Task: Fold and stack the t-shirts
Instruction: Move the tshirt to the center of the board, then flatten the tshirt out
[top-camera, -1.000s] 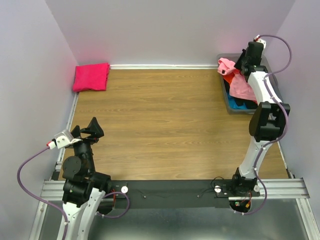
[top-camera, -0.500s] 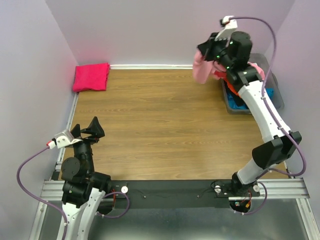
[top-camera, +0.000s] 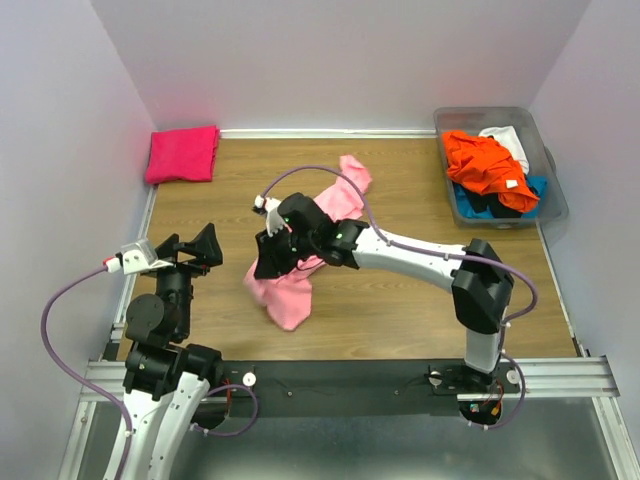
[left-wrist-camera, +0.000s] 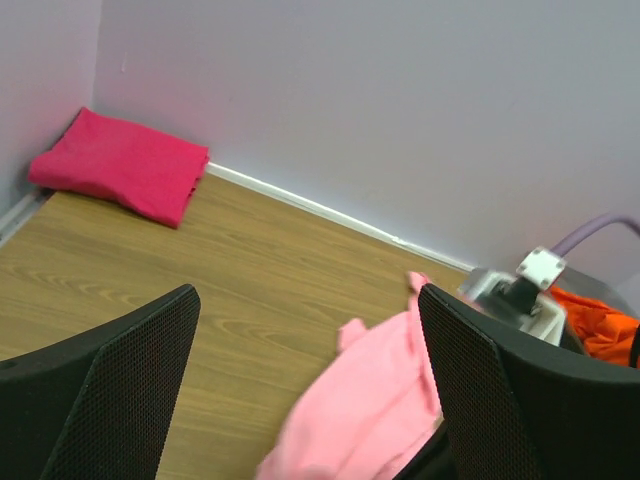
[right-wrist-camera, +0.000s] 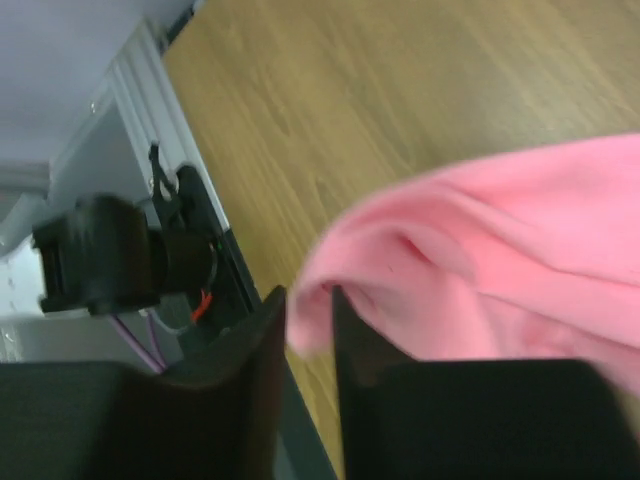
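My right gripper (top-camera: 268, 256) is opening to let go of the light pink t-shirt (top-camera: 290, 290) over the left middle of the table; the cloth trails from near the back (top-camera: 352, 175) down toward the front. In the right wrist view the pink cloth (right-wrist-camera: 500, 250) is just beyond the parted fingertips. My left gripper (top-camera: 195, 250) is open and empty at the front left; its view shows the pink shirt (left-wrist-camera: 370, 400) between its fingertips, farther off. A folded hot-pink t-shirt (top-camera: 182, 153) lies in the back left corner, also in the left wrist view (left-wrist-camera: 120, 165).
A grey bin (top-camera: 548, 190) at the back right holds orange (top-camera: 485, 165), white, blue and black shirts. Lilac walls close in the table on three sides. The black mounting rail (top-camera: 350, 380) runs along the front edge.
My right arm has swung from the bin at the back right across to the left middle of the table, carrying the light pink t-shirt with it. The left arm has shifted slightly.
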